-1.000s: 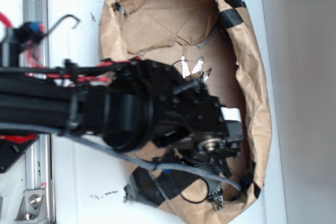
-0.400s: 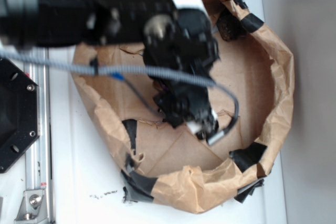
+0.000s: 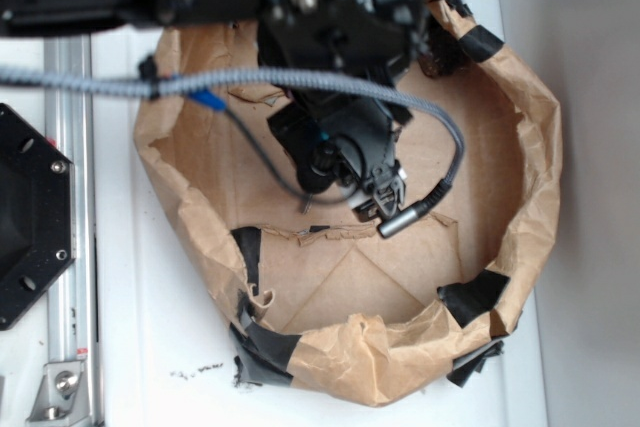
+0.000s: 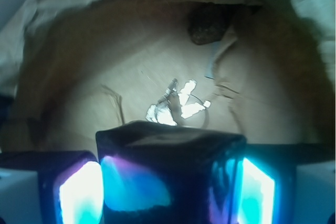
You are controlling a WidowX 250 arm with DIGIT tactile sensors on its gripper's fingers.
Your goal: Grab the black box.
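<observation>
The arm has swung upward; the pincer (image 4: 168,182) clamps the black box (image 4: 170,174), its length crosswise between the fingers.

A white tabletop (image 3: 150,347) under bright, even light, with a metal rail (image 3: 68,247) along its left edge and 1 grey wall (image 3: 590,187) at right.

Black box (image 4: 170,174) glossy with blue-purple glare; brown paper liner (image 3: 520,147), black tape strips (image 3: 470,297).
</observation>
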